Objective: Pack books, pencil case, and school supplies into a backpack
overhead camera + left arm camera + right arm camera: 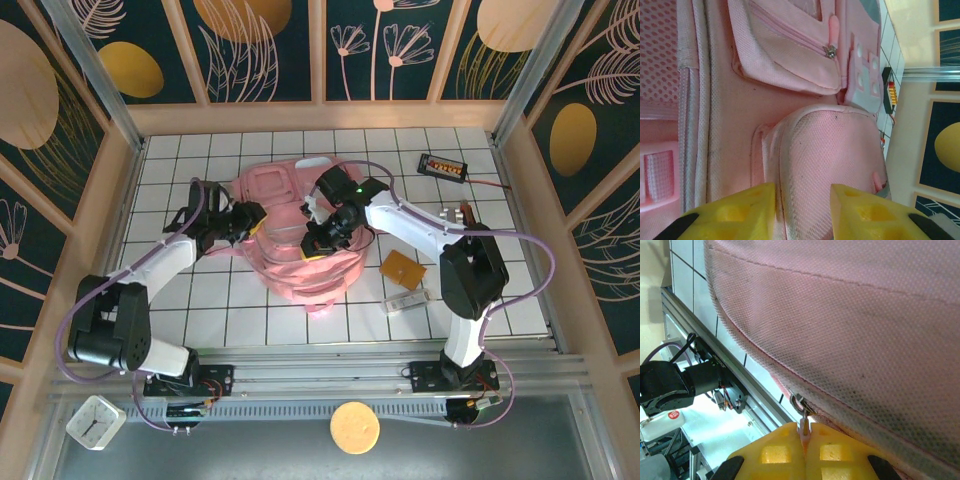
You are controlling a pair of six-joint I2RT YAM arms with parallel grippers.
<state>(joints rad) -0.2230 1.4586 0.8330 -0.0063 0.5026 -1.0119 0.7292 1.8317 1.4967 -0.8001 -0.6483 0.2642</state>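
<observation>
The pink backpack (296,262) lies in the middle of the tiled table. My left gripper (250,221) is at its left edge. Its yellow fingers (752,212) stand apart, closing on a mesh fold of the backpack (810,150) that fills the gap between them. My right gripper (324,238) is over the bag's middle, shut on the zipper pull (804,416) at the seam of the backpack (850,330). One of the books, the flat orange-brown square (402,268), lies right of the bag. A whitish-grey block of school supplies (405,300) lies just in front of it. The pencil case is out of view.
A black gadget with orange digits (443,166) and a red wire sits at the back right. Wooden walls ring the table. The metal rail (330,360) runs along the near edge, with a small white clock (95,422) and a round wooden disc (354,427) below it.
</observation>
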